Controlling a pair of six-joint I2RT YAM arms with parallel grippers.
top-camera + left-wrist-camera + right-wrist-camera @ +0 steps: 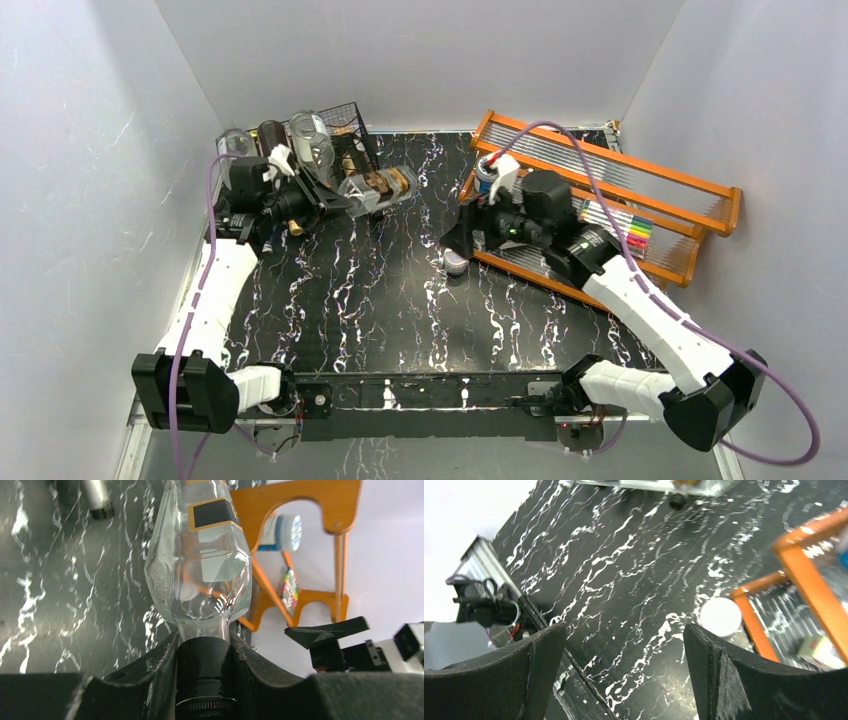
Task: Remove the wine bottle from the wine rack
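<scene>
Nearest the viewer, two arms rise from the near edge of the black, white-veined surface (400, 300). The right end effector (624, 680) hovers high with its fingers spread wide and nothing between them. It is above a small white-capped jar (720, 616) that stands against the orange wooden shelf (640, 190). Farther back on the left, the left end effector (204, 652) is clamped on the dark-capped neck of the clear wine bottle (200, 565). The bottle lies roughly level above the surface, its base pointing right toward the orange shelf. It is just in front of the black wire wine rack (355, 115) in the far left corner, which holds other bottles (310, 135).
</scene>
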